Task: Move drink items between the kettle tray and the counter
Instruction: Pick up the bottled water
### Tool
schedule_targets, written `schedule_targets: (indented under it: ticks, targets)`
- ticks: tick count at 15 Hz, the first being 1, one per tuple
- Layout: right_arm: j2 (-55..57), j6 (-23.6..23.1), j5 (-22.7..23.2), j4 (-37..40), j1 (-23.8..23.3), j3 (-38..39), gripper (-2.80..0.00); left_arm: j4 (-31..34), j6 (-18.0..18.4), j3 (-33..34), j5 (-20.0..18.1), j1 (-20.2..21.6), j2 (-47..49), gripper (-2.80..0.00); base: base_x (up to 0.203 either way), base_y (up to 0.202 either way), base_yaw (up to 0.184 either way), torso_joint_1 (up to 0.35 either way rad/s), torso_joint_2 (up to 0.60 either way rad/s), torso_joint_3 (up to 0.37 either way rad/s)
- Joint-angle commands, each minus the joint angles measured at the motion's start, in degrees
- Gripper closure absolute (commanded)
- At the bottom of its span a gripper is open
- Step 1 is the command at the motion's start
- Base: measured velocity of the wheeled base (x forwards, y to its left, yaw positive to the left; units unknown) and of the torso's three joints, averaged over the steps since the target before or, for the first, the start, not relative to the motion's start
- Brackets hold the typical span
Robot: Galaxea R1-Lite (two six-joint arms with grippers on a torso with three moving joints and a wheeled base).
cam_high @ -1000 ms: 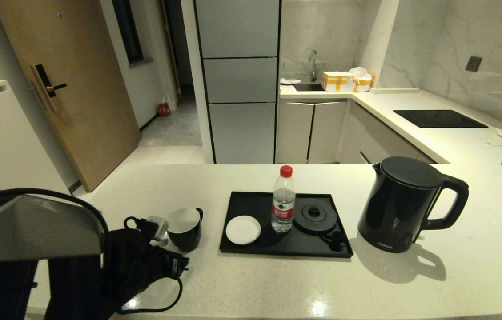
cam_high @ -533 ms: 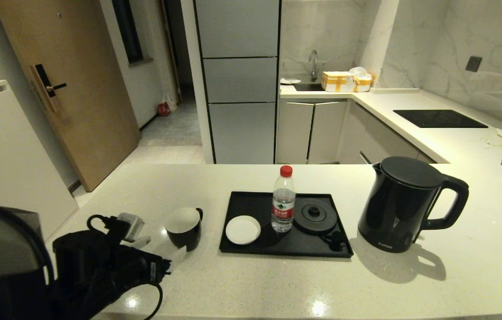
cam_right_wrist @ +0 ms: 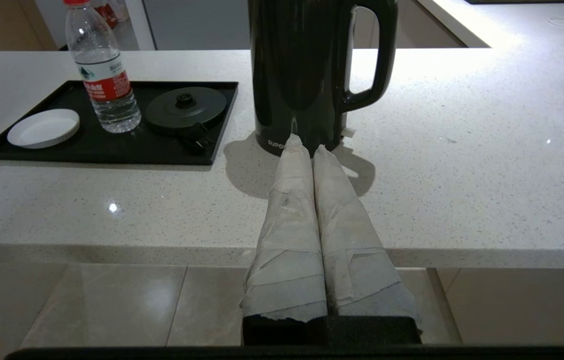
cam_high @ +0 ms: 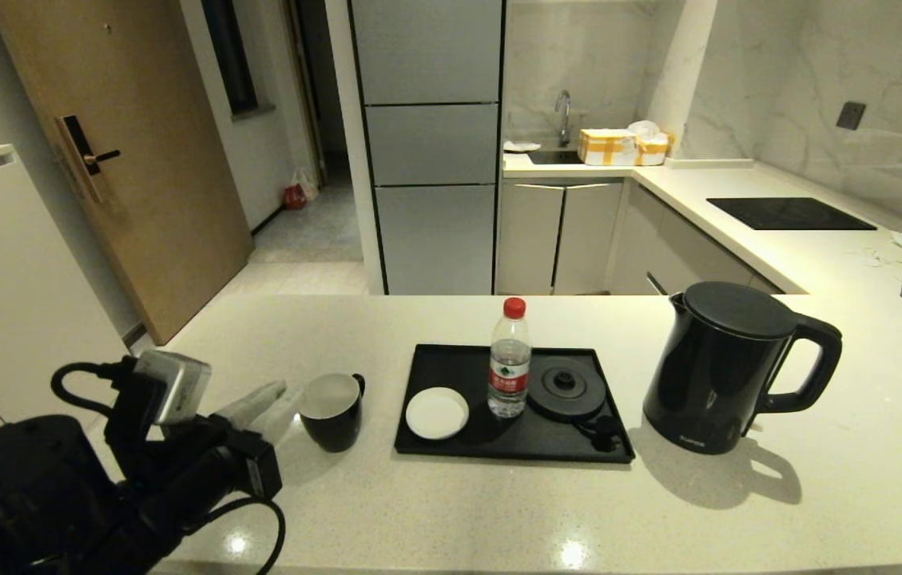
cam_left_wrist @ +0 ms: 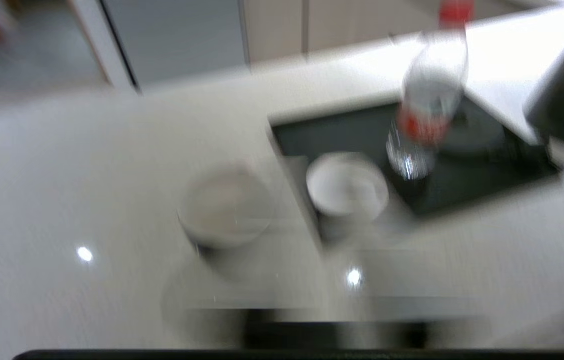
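Left end effector hovers beside the mug, fingers nearly shut, empty. The mug looks rigid, glossy, light; grip across the rim.

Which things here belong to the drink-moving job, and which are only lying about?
Job things:
- kettle, on the counter
- water bottle, on the kettle tray
- mug, on the counter

Lying about:
- white saucer, on the tray
- yellow boxes beside the sink
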Motion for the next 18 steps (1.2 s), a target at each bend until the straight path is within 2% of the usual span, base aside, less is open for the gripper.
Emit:
schedule_targets:
  ticks: [1,3,4,5,7,10,13,14,15,16,18]
  targets:
    - [0.07,-0.03,0.00,-0.01,-0.03,0.17,0.00,3.28,0.15,-6.87,4.46,-4.47,-2.49,0.00,0.000,0.000,0.000,0.000,0.00,0.000]
    - [0.07,-0.03,-0.03,-0.01,0.04,0.16,0.00,17.82,-0.66,-18.13,6.87,-8.32,-2.88,0.00,0.000,0.000,0.000,0.000,0.00,0.000]
    - [0.07,-0.03,-0.04,-0.01,-0.04,0.18,0.00,26.54,-2.22,-24.15,6.60,-10.47,-2.48,0.00,0.000,0.000,0.000,0.000,0.00,0.000]
    - [0.07,-0.03,-0.04,-0.01,0.05,0.09,0.00,34.20,-4.20,-28.86,5.33,-12.34,-1.67,0.00,0.000,0.000,0.000,0.000,0.00,0.000]
    - [0.07,-0.03,-0.04,-0.01,0.05,0.09,0.00,42.81,-6.95,-36.04,0.23,-14.58,4.96,0.00,0.000,0.000,0.000,0.000,0.00,0.000]
    - [0.07,-0.03,-0.03,-0.01,-0.02,0.09,0.00,46.63,-8.68,-42.68,-3.01,-16.69,19.60,0.00,0.000,0.000,0.000,0.000,0.00,0.000]
    - [0.07,-0.03,-0.04,-0.01,-0.04,0.09,0.00,44.78,-9.25,-49.62,-3.27,-17.55,31.65,0.00,0.000,0.000,0.000,0.000,0.00,0.000]
    - [0.07,-0.03,-0.04,-0.01,-0.04,0.09,0.00,44.27,-9.35,-52.04,-2.61,-17.70,34.22,-0.17,0.000,0.000,0.000,0.000,0.00,0.000]
    - [0.07,-0.03,-0.03,-0.01,-0.02,0.09,0.00,43.54,-9.31,-53.96,-1.45,-17.76,36.79,-2.80,0.000,0.000,0.000,0.000,0.00,0.000]
    - [0.07,-0.03,-0.04,-0.01,-0.03,0.09,0.00,42.23,-9.21,-55.93,-0.43,-17.86,39.79,-2.80,0.000,0.000,0.000,0.000,0.00,0.000]
    - [0.07,-0.03,0.00,-0.01,0.01,0.09,0.00,35.22,-9.15,-61.29,1.27,-18.72,44.08,-2.80,0.000,0.000,0.000,0.000,0.00,0.000]
